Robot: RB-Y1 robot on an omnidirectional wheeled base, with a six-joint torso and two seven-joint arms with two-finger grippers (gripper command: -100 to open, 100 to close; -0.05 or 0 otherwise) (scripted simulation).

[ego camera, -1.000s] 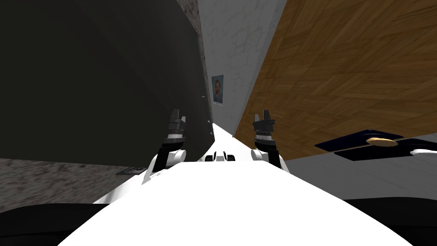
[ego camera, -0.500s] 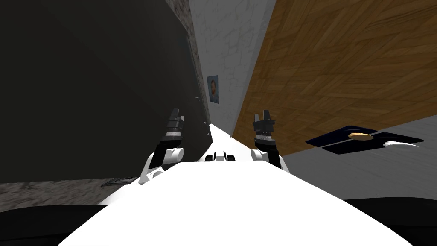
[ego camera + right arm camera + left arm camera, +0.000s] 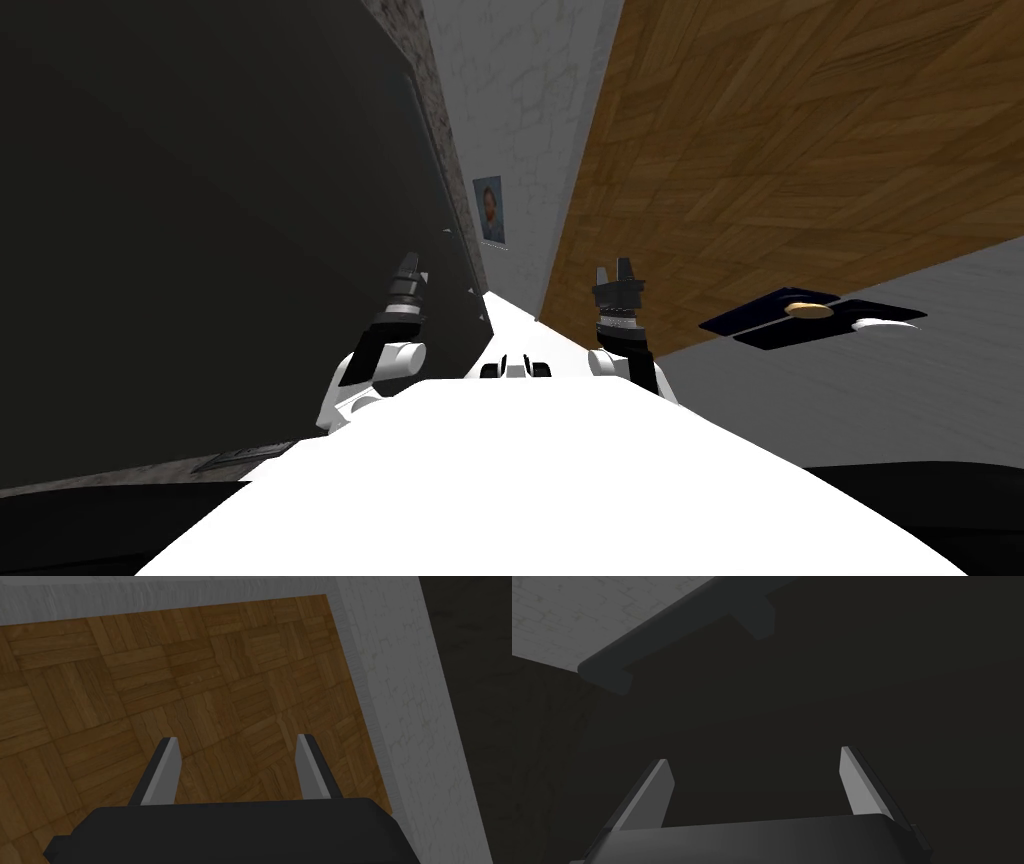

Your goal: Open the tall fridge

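The left end effector (image 3: 754, 757), blades apart and empty, hangs just in front of the tall dark grey flat-fronted fridge (image 3: 200, 220). The fridge rises close on my left side. The right end effector (image 3: 237, 739), blades also apart and empty, is held well off the fridge over the brown wood parquet floor (image 3: 150, 676). Farther up the fridge door, the dark grey bar handle (image 3: 677, 631) runs aslant, beyond the left blades and to one side of them. I judge that a straight push would land the tips on the bare door instead of around the bar. A misaligned closing could also slide off the bar. Standing this near the fridge, my body might block the door's swing. Compared with a second ago I have turned away from the fridge, so its far edge has slid leftward in the head view. The small framed portrait (image 3: 489, 210) beyond the fridge and the dark blue flat slab (image 3: 760, 318) have both slid leftward.
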